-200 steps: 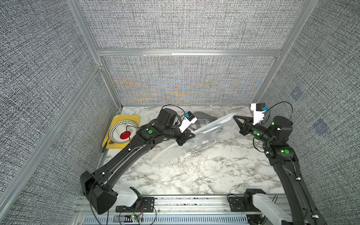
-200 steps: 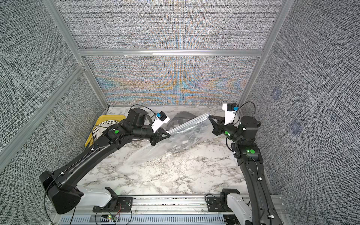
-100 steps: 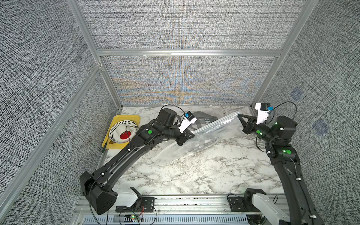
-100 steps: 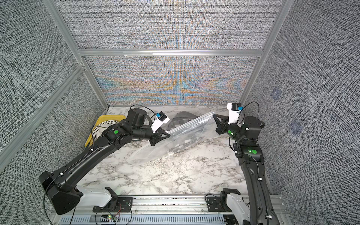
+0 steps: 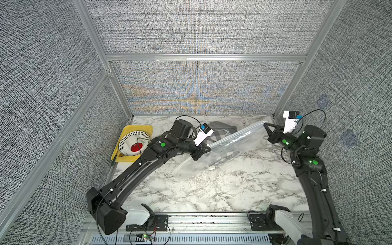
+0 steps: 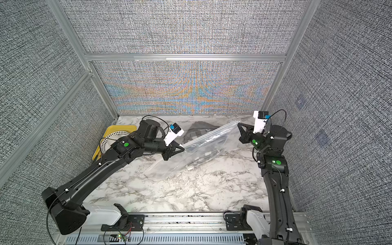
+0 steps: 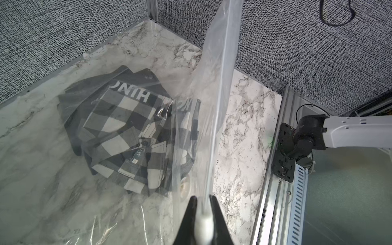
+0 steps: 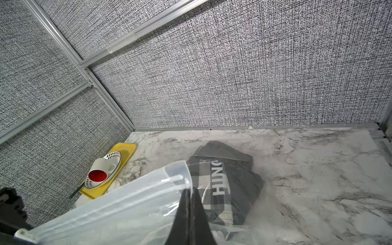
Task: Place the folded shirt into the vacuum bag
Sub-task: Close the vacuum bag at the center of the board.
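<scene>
Both hands are on the vacuum bag [image 5: 229,146]. The left hand [image 5: 209,147] is clenched on 1 end of the zip edge and the right hand [image 5: 265,125] is pinched tight on the far corner. That edge is stretched taut and lifted, and the rest of the bag sags onto the table [image 5: 212,191]. The folded shirt [image 5: 222,129], a grey check, lies at the back of the table just behind the raised edge. The wrist views show it through plastic, so I can't tell if any of it is inside.
</scene>
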You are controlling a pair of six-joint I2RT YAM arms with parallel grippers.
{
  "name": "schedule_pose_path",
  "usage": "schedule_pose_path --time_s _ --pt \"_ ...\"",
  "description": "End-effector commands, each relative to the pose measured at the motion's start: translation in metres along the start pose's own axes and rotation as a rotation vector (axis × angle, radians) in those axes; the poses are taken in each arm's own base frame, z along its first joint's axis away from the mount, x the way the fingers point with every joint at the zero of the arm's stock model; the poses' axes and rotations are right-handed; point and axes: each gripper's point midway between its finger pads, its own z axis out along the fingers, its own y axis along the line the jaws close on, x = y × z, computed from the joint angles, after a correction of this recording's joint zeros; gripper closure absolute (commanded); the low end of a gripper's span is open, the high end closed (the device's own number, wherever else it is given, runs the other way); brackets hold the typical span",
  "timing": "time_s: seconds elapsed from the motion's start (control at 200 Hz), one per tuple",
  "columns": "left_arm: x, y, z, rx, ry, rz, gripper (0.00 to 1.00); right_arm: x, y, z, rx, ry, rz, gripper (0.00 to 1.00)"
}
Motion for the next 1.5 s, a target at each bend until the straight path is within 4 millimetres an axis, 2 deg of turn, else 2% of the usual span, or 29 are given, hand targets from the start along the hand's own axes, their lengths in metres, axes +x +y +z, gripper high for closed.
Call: schedule_pose_path --time_s 0.0,0.24,0.596,0.691,0.791,0.941,1.496 --pt "0.062 0.006 -0.012 -0.063 0.221 -0.129 1.00 -0.062 -0.043 -0.015 0.263 -0.263 -0.046 1.00" --pt "0.066 0.005 -0.021 -0.093 0.186 -0.143 1.00 -0.066 -0.062 -0.016 0.316 -0.285 -0.032 1.00" --pt "0.070 0.003 -0.022 -0.091 0.184 -0.167 1.00 -0.074 -0.085 -0.013 0.359 -0.303 -0.013 1.00" --pt "0.073 0.003 -0.017 -0.081 0.189 -0.197 1.00 -0.075 -0.091 -0.014 0.369 -0.308 -0.010 1.00" --pt "0.086 0.006 -0.009 -0.084 0.242 -0.259 1.00 -0.075 -0.094 -0.014 0.370 -0.308 -0.007 1.00" --pt "0.109 0.010 -0.010 -0.126 0.304 -0.317 1.00 -0.073 -0.099 -0.014 0.378 -0.304 -0.009 1.00" --pt "0.143 -0.006 -0.037 -0.158 0.389 -0.410 1.00 -0.075 -0.113 -0.014 0.400 -0.306 -0.002 1.00"
